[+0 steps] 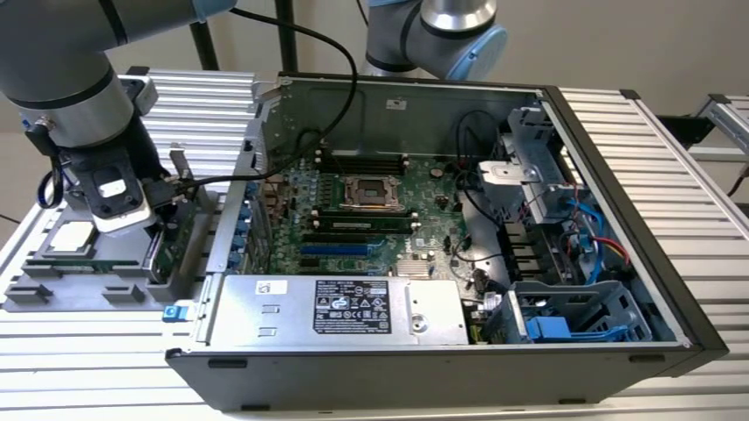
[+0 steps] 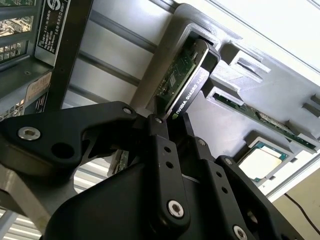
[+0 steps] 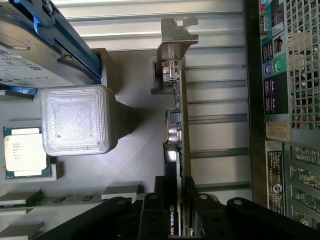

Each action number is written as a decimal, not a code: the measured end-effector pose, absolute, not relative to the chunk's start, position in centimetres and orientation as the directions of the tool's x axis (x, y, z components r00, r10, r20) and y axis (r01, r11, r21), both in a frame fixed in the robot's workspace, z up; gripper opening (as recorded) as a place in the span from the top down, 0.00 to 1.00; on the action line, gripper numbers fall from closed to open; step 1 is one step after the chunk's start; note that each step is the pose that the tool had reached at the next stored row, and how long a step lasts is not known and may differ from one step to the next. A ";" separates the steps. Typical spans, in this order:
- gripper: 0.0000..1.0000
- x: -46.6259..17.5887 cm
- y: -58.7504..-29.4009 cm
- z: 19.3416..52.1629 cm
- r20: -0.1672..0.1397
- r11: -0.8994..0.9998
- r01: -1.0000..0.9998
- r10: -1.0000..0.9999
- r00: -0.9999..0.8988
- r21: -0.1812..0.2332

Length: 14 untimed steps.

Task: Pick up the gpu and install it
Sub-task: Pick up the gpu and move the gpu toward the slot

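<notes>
Step in hand: pickup. My gripper [image 3: 174,192] pinches graphics card [image 3: 176,115], fingers [image 3: 154,210] pressed on both faces. Card stands upright in tray [image 3: 135,165] slot. Judged: extraction needs straight pull along slot.

A ribbed metal worktop [image 1: 650,149] is seen in the exterior view. An open computer case [image 1: 410,373] is set on it, and a grey parts tray [image 1: 70,294] is placed just beside the case, toward the exterior view's left.
</notes>
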<state>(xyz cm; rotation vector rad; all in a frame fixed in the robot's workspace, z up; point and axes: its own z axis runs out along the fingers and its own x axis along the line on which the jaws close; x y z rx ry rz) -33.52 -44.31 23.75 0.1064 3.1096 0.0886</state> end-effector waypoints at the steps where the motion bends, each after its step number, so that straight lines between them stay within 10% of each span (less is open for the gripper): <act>1: 1.00 -33.5 -44.3 23.7 -0.027 0.996 0.067 0.069 -0.997 0.058; 14: 1.00 -33.5 -44.3 24.6 -0.026 0.996 0.067 0.069 -0.997 0.058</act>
